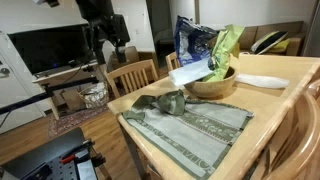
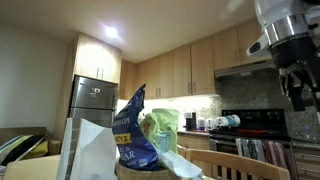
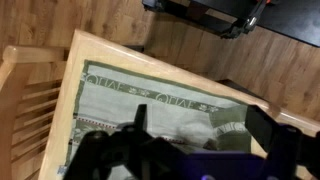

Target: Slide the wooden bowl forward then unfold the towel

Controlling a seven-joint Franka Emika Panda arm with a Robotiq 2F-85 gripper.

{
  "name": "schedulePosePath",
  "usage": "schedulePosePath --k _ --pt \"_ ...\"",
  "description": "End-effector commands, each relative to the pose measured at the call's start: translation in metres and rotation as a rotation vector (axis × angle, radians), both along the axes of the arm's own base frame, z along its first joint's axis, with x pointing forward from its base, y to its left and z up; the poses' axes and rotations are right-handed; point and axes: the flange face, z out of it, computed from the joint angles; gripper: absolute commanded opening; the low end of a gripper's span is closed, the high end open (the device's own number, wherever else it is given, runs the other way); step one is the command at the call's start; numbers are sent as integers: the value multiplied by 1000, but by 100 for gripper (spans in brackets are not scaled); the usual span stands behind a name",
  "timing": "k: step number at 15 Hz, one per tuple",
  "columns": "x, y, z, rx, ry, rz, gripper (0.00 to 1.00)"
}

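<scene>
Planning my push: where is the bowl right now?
In an exterior view the bowl sits mid-table, just behind the towel's bunched end, with bags in it.

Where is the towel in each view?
In an exterior view: the towel lies lower centre on the table, near the wooden bowl.
In an exterior view: not visible; the blue bag fills the centre.
Wrist view: it spans the middle, beyond the gripper.
Shared landmark: the blue bag, in both exterior views.

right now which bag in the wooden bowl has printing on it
The dark blue bag: pale lettering shows on its front. The yellow-green bag standing beside it in the wooden bowl also has print visible on its front.
</scene>
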Motion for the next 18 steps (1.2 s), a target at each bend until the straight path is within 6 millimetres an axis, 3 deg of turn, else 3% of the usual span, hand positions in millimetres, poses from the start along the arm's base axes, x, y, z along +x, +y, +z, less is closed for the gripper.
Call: schedulePosePath --k 1,18 --pt "0 0 0 0 1 0 100" --pt "-2 -8 1 2 -17 -22 100"
